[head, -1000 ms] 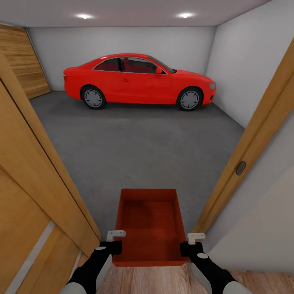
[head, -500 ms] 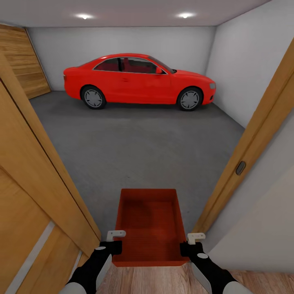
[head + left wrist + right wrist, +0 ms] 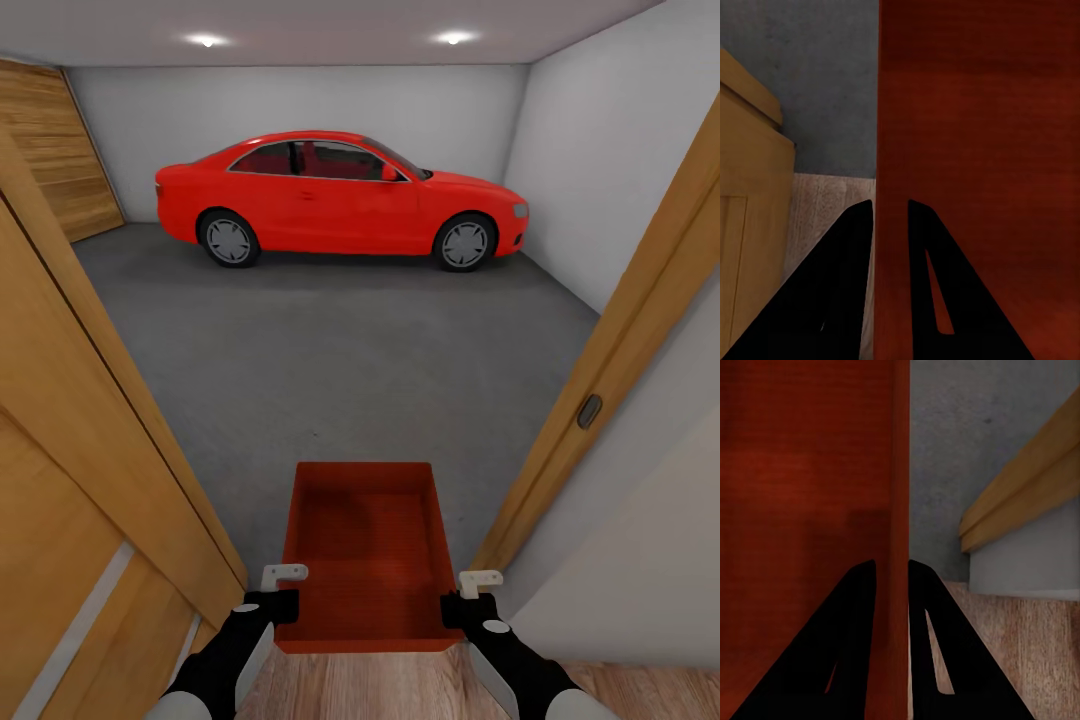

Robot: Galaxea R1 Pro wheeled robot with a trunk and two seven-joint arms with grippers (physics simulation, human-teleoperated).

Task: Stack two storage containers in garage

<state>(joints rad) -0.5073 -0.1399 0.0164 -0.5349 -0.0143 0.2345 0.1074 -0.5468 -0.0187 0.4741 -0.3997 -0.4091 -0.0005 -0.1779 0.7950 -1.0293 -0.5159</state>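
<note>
The left gripper pinches one side wall of the storage container and the right gripper pinches the other, holding it in the wooden doorway. Beyond the container lies the grey floor, then the red car.

door cut by frame, arms cut off

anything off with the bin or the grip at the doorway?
Nothing stands out. The storage container sits level and square between the door frames, empty and undamaged, with the left gripper and right gripper each clamped on a side wall.
</note>
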